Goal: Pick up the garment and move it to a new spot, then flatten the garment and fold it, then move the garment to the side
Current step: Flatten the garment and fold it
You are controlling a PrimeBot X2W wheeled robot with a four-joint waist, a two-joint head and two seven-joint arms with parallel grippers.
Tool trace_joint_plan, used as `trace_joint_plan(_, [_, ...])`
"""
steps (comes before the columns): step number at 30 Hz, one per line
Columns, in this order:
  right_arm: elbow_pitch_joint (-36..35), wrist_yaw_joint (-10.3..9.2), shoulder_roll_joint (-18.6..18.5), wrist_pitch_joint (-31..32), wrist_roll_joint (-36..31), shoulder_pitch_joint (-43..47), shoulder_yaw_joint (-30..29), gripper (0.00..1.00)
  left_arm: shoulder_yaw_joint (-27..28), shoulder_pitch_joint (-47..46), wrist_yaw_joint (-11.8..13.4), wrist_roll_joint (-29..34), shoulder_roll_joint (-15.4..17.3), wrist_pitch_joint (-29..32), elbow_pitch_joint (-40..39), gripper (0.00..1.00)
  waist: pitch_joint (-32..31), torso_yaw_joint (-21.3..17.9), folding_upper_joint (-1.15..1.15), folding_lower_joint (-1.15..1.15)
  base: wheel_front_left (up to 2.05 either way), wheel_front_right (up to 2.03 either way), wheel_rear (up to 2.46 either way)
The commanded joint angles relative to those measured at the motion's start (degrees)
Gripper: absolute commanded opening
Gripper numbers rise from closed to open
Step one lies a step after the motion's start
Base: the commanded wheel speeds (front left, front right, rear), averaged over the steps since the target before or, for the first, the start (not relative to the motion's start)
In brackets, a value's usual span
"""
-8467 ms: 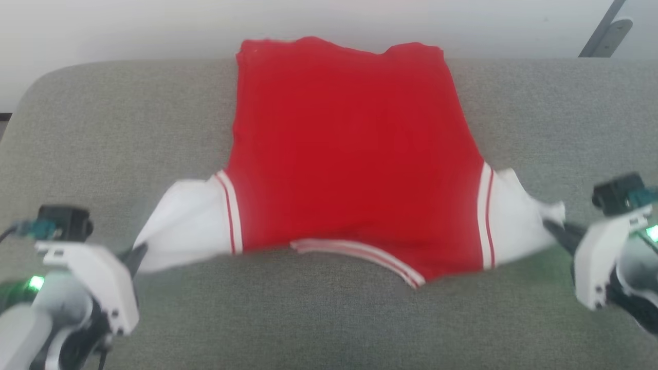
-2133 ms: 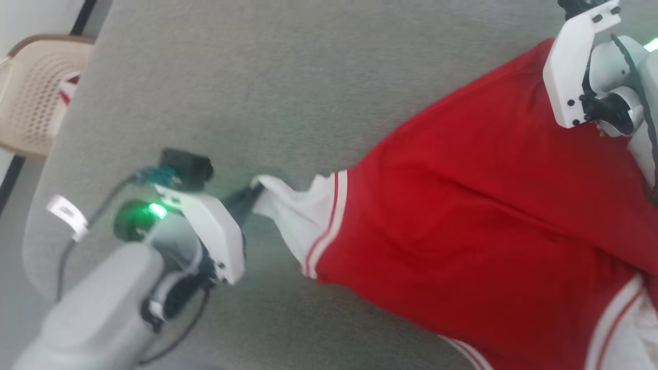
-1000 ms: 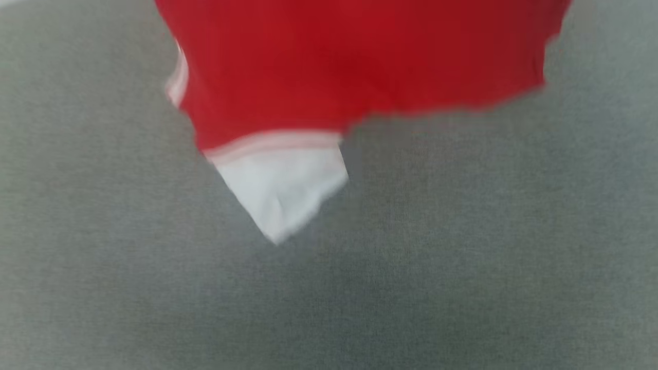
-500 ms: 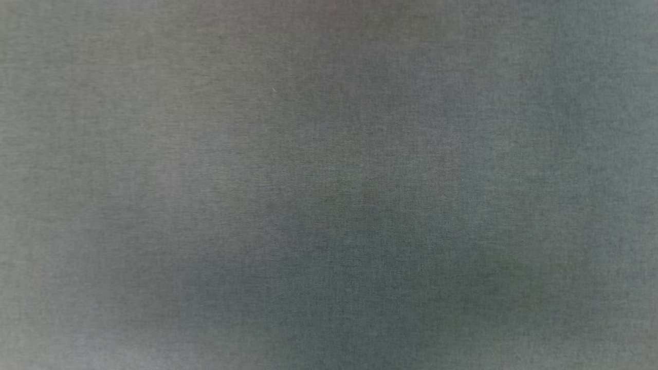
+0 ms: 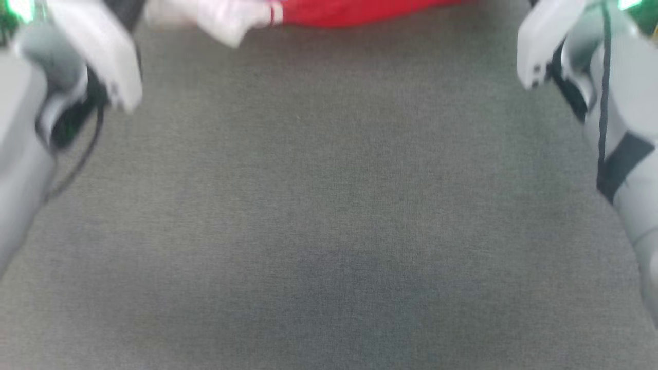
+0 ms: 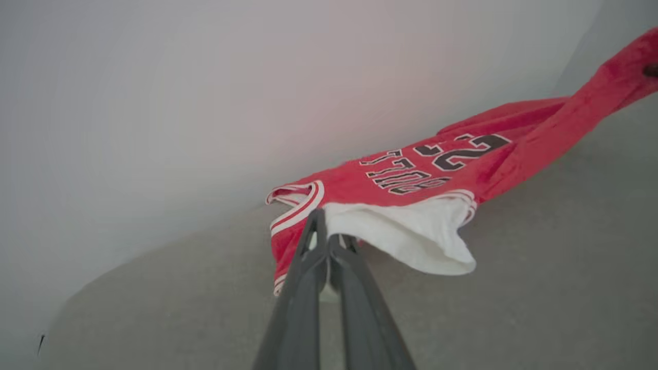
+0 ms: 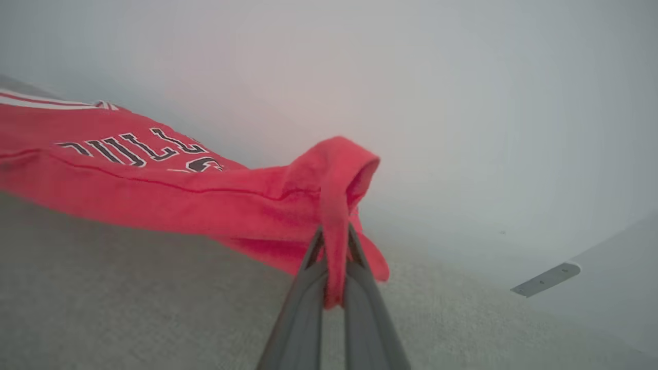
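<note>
Garment [image 6: 411,174] stretched left-right, sleeve end apparently leftward.

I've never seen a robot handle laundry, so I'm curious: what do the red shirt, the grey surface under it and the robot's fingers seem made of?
The shirt looks like soft, matte knit fabric: it sags and bunches where pinched. The grey surface seems woven upholstery, with fine grain. The fingers look like smooth dark plastic or rubber; hard to tell which.
</note>
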Motion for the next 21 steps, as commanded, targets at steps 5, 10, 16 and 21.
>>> trace_joint_plan(5, [-5.18, -0.1, -3.48, 2.28, 7.85, 9.93, 5.12, 0.0, -1.47, 12.17, 0.65, -6.14, 5.07, 4.89, -7.05, 0.0, -4.88, 0.54, 0.0, 0.0, 0.0, 0.0, 0.0])
trace_joint_plan(10, [-16.65, -0.1, -10.0, 6.54, 17.96, 23.46, 10.24, 0.0, -2.51, 26.93, 6.66, -10.78, 11.15, 8.16, -19.65, 0.0, -8.52, 0.78, 0.0, 0.0, 0.0, 0.0, 0.0])
trace_joint_plan(16, [-29.42, -0.11, -17.26, 11.78, 24.96, 36.75, 11.71, 0.0, -3.3, 40.71, 16.07, -15.5, 17.61, 10.08, -34.4, 0.0, -10.47, 0.83, 0.0, 0.0, 0.0, 0.0, 0.0])
trace_joint_plan(21, [-39.02, -0.11, -20.82, 17.42, 28.94, 47.29, 10.14, 0.0, -3.73, 48.46, 22.48, -17.27, 22.06, 9.8, -44.1, 0.0, -11.5, 1.13, 0.0, 0.0, 0.0, 0.0, 0.0])
